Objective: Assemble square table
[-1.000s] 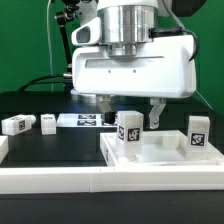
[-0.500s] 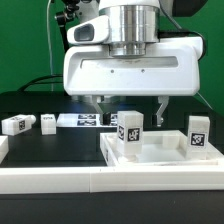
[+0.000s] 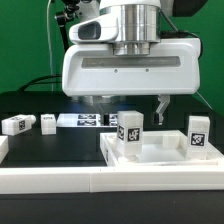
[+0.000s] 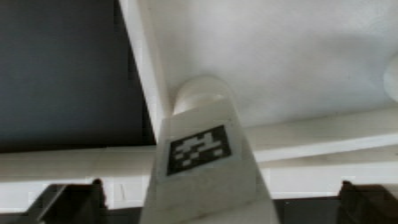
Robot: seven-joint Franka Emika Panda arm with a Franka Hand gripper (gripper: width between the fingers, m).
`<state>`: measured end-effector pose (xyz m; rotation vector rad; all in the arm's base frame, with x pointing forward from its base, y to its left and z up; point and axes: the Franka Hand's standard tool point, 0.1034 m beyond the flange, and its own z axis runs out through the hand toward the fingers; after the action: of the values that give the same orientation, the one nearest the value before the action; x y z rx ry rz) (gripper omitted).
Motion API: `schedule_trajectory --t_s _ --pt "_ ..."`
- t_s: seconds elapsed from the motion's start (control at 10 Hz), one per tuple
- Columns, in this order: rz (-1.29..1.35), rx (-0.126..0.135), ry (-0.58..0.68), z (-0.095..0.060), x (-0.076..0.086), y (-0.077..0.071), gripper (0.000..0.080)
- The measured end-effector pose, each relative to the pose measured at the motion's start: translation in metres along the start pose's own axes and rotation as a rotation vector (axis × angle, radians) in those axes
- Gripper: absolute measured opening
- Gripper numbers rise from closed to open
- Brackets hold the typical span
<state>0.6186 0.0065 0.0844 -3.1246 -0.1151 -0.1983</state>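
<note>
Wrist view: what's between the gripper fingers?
One white tagged leg sits in the gap of the open gripper, touching neither of the fingers, with the square slab behind it. The wrist view shows this plainly.

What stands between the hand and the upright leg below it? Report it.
Nothing visible does. The hand is open above the upright leg, which stands on the square slab. In the wrist view the leg sits between the jaws with a gap on each side. The other leg stands apart, toward the exterior view's right.

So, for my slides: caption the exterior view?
Open gripper poised over a tagged leg standing upright on the white square tabletop.
</note>
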Motion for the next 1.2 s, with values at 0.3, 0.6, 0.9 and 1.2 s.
schedule_trajectory --t_s 0.3,0.6,0.9,1.2 --pt "-0.087 -0.011 -0.002 -0.0003 0.0007 0.0004 0.0601" --pt "-0.086 -0.011 -0.003 0.0002 0.0004 0.0004 0.0427" --pt "-0.055 -0.011 -0.002 0.0002 0.0004 0.0005 0.0289" --pt "0.205 -0.003 0.005 0.0006 0.0002 0.0006 0.0289"
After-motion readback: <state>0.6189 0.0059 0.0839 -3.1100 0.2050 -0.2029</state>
